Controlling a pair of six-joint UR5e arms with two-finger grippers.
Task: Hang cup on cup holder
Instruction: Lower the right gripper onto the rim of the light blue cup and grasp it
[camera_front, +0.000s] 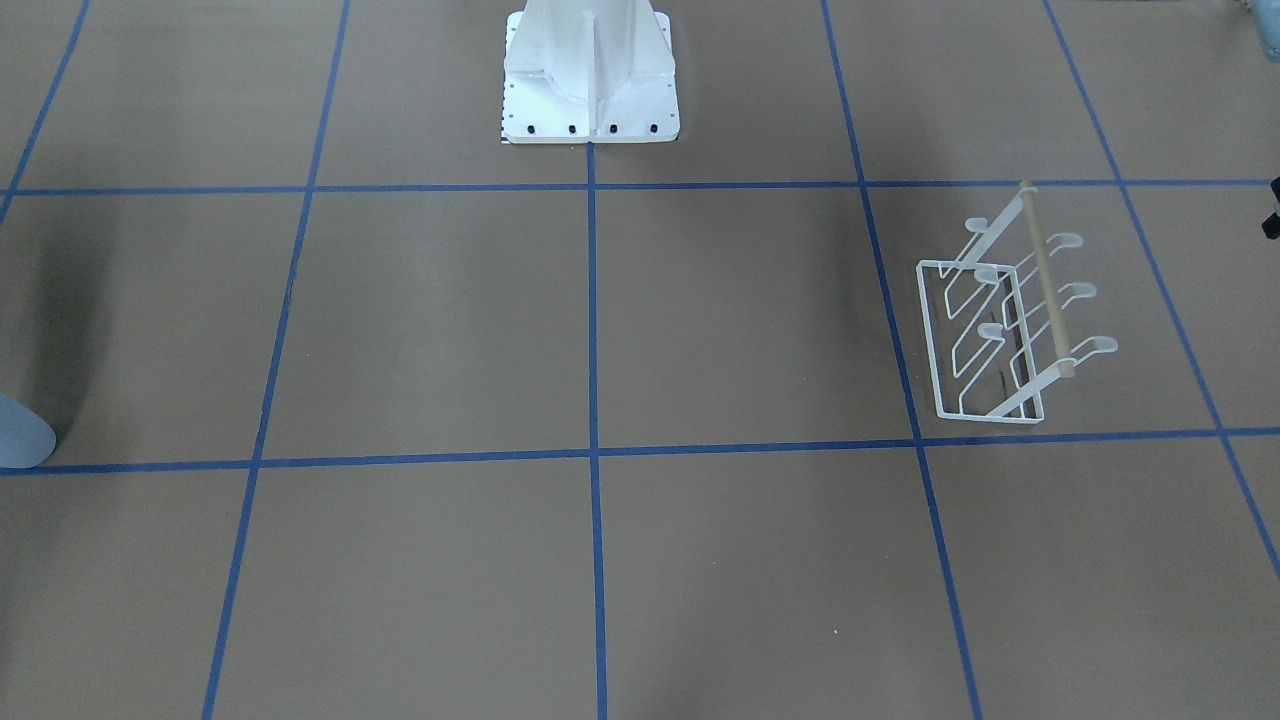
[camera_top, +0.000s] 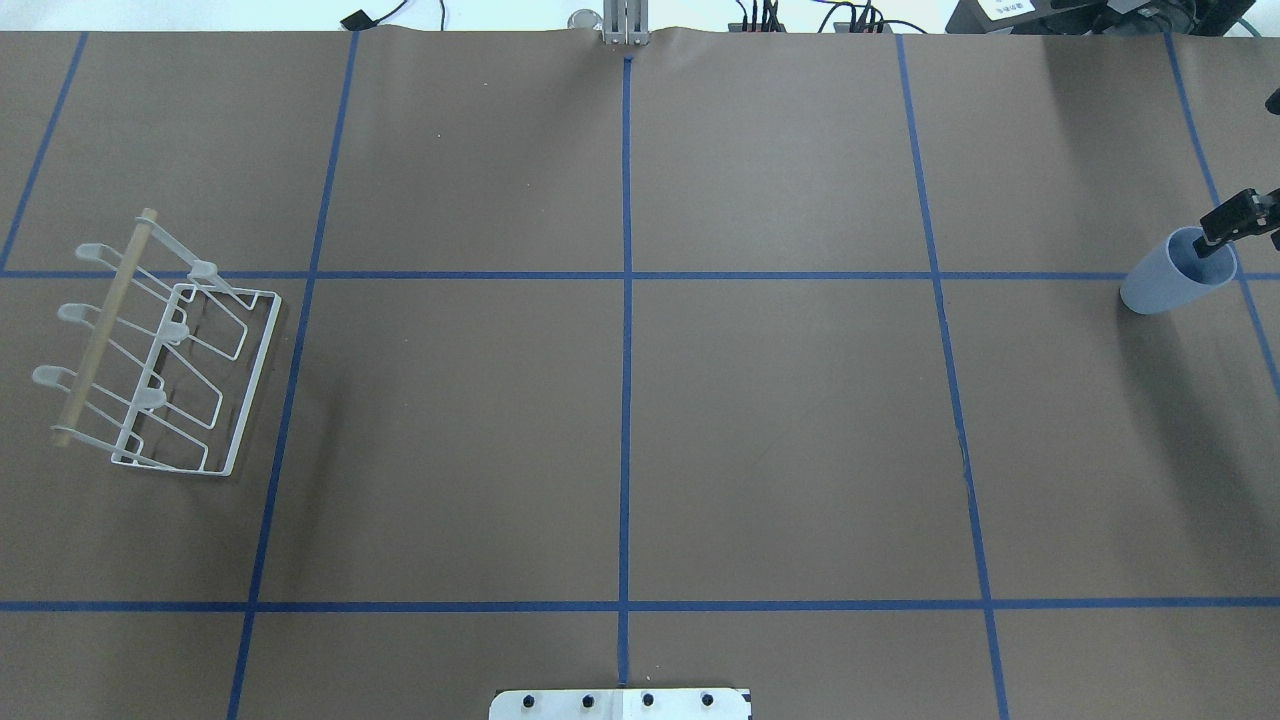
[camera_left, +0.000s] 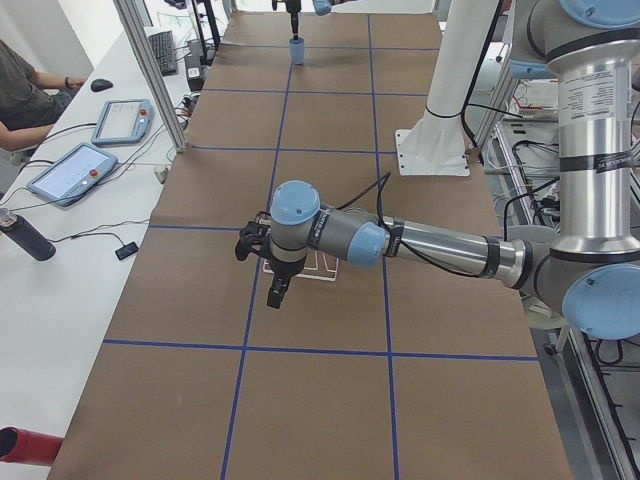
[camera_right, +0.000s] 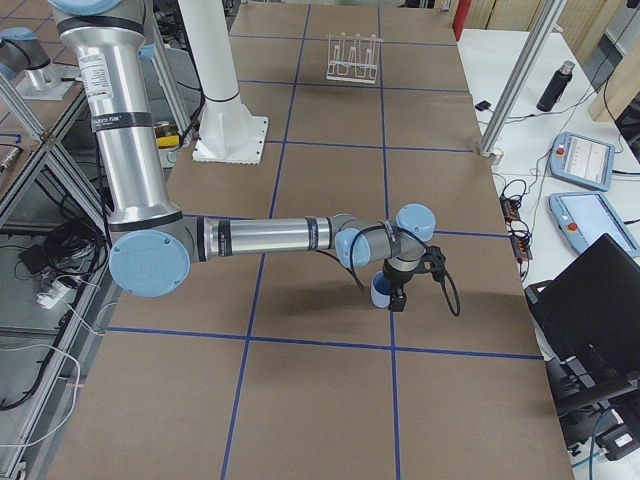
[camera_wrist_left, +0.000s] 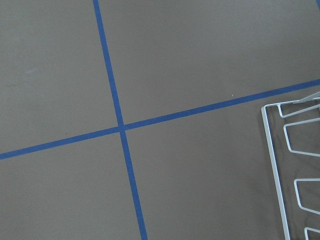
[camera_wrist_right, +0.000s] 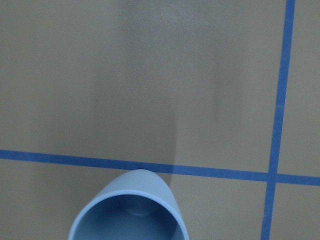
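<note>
The pale blue cup (camera_top: 1165, 280) stands upright at the table's far right; it also shows in the front view (camera_front: 20, 435), the right side view (camera_right: 381, 290) and the right wrist view (camera_wrist_right: 130, 210). My right gripper (camera_top: 1228, 222) is at the cup's rim, with a black finger over the opening; it is open and does not grip. The white wire cup holder (camera_top: 254, 380) with its wooden rod (camera_front: 1047, 280) stands at the far left, its pegs bare. My left gripper (camera_left: 275, 295) hovers beside the holder's edge (camera_wrist_left: 274, 165); it is open.
The white robot pedestal (camera_front: 590, 80) is bolted at the table's middle on the robot's side. Blue tape lines grid the brown table top (camera_top: 620, 400). Beyond the far edge, a person (camera_left: 25, 90), tablets (camera_left: 70, 170) and a bottle (camera_left: 25, 235) are at a side bench.
</note>
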